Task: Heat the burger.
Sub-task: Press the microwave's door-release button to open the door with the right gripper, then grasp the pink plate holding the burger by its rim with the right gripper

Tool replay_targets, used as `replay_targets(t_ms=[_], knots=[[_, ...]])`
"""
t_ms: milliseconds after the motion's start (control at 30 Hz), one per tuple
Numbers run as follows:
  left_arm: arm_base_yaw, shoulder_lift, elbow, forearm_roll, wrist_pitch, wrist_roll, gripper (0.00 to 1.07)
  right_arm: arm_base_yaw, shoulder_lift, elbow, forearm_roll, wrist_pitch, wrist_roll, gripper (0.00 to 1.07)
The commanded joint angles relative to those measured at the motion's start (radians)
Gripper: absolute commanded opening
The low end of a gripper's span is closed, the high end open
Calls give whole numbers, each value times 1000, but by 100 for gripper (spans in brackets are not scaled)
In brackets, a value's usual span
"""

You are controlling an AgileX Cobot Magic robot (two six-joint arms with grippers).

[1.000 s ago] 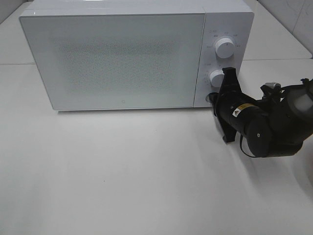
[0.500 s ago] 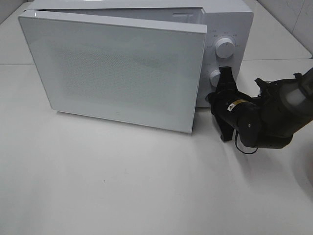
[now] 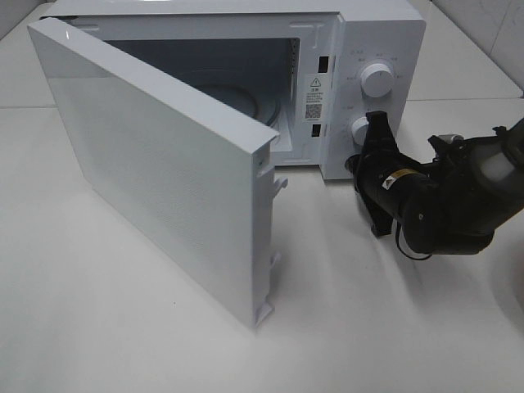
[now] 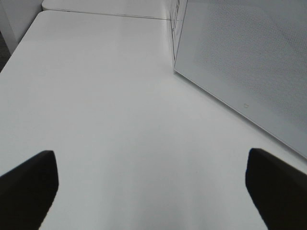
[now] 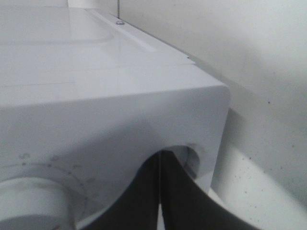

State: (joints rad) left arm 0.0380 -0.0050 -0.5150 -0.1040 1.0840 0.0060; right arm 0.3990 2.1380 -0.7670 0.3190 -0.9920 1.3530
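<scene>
The burger is out of view in every frame. The white microwave [image 3: 385, 33] stands at the back of the table, and its door [image 3: 164, 164] hangs wide open to the left. Its cavity [image 3: 237, 90] shows a glass turntable with nothing on it. My right gripper [image 3: 358, 166] is shut, and its tip rests against the bottom of the control panel below the lower knob [image 3: 360, 129]. In the right wrist view the shut fingers [image 5: 160, 163] meet at a round recess in the panel. My left gripper [image 4: 153, 189] is open and empty over bare table.
The open door reaches far out over the table's front left. It also shows in the left wrist view [image 4: 249, 62]. An upper knob [image 3: 376, 79] sits on the panel. The white table [image 3: 368, 327] extends in front of the microwave.
The microwave door has swung from shut to wide open toward the left. My right gripper has stayed at the panel's bottom, shifting only slightly.
</scene>
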Motion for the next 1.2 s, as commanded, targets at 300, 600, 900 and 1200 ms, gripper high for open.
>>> replay_targets(t_ms=[300,600,900,1200], knots=[[-1,-13,1,-3,-18,-1,98,44,-76,77,3,-107,54,0],[-1,-13,1,-2,-18,-1,98,43,-208,145,-71,162,-16,0],[-1,-13,1,-2,-18,-1,98,43,-370,155,-71,457,-319,1],[-1,-13,1,-2,-18,-1,98,41,-554,153,-70,709,-822,2]])
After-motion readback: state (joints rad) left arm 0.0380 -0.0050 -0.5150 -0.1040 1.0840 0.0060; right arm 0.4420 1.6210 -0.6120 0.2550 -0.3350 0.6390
